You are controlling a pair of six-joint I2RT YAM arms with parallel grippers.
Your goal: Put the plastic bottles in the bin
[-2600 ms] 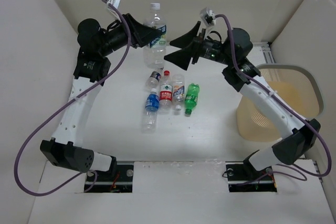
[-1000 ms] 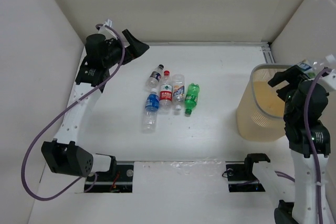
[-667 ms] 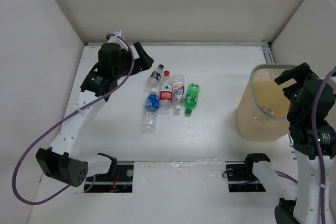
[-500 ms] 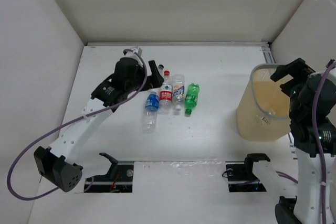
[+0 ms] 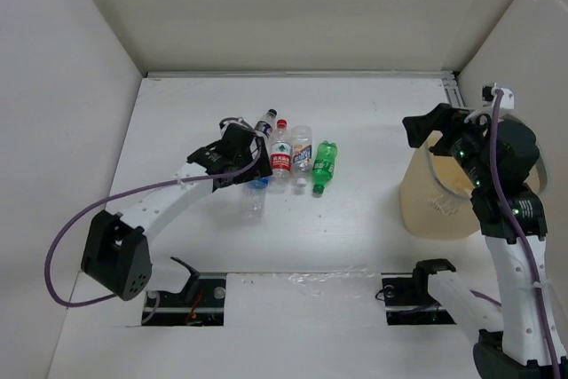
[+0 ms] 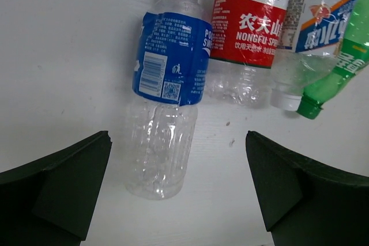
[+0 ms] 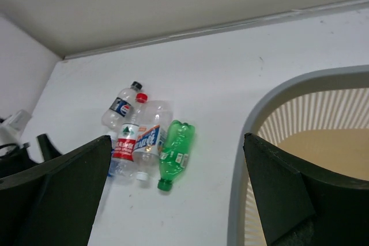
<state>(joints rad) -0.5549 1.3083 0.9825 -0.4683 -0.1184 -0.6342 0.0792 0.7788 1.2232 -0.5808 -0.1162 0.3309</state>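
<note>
Several plastic bottles lie side by side mid-table. The blue-label bottle (image 6: 169,79) (image 5: 255,194) lies under my left gripper (image 6: 177,142) (image 5: 250,166), which hovers open with a finger on either side of its clear lower body, not touching. To its right lie the red-label bottle (image 6: 248,27) (image 5: 280,155), the pale-label bottle (image 5: 302,150) (image 7: 149,135) and the green bottle (image 5: 324,164) (image 7: 174,151). A small dark-capped bottle (image 5: 263,123) (image 7: 120,110) lies behind. My right gripper (image 5: 435,135) (image 7: 176,139) stands open and empty, above the far left rim of the bin (image 5: 444,215) (image 7: 277,93).
White walls close in the table on the left, back and right. The bin stands against the right wall. A pale shape (image 5: 441,207) shows faintly through the bin's wall. Both arm bases sit at the near edge.
My right gripper opened over the bin, dropped its clear bottle inside and swung left. My left arm came down from the back over the blue-label bottle.
</note>
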